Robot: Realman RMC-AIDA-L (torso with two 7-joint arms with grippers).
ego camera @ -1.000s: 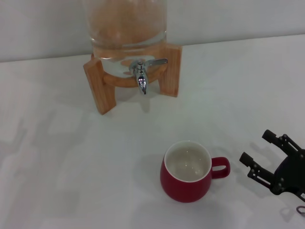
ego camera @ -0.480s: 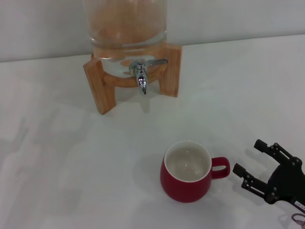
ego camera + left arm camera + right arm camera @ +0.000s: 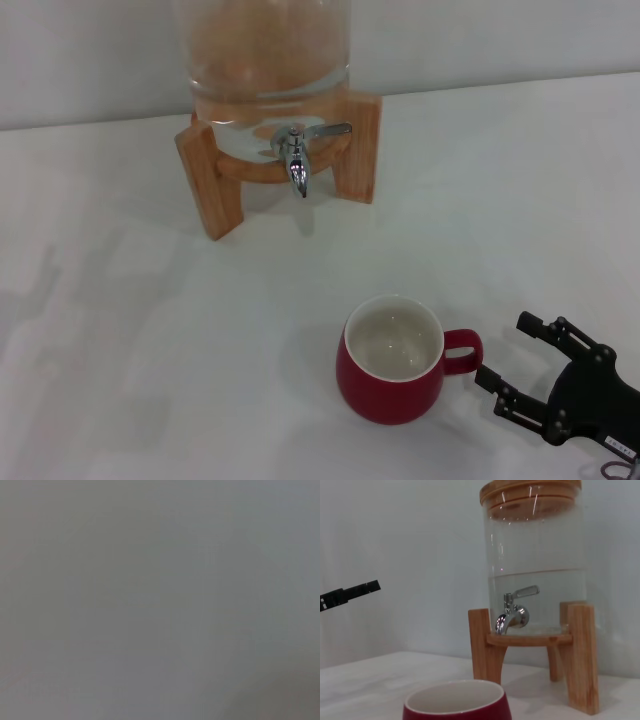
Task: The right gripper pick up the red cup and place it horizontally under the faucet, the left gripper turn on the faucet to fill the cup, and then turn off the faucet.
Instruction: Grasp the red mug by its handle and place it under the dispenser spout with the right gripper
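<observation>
Over the last second the right gripper (image 3: 510,355) had slid closer to the red cup (image 3: 390,372), its jaws spread wide and now just beside the cup's loop handle, so the pick-up was judged close but not begun. The cup stood upright, well in front of the faucet (image 3: 296,158). The white table (image 3: 130,330) met a plain grey wall behind the cup; the left gripper was out of sight.
</observation>
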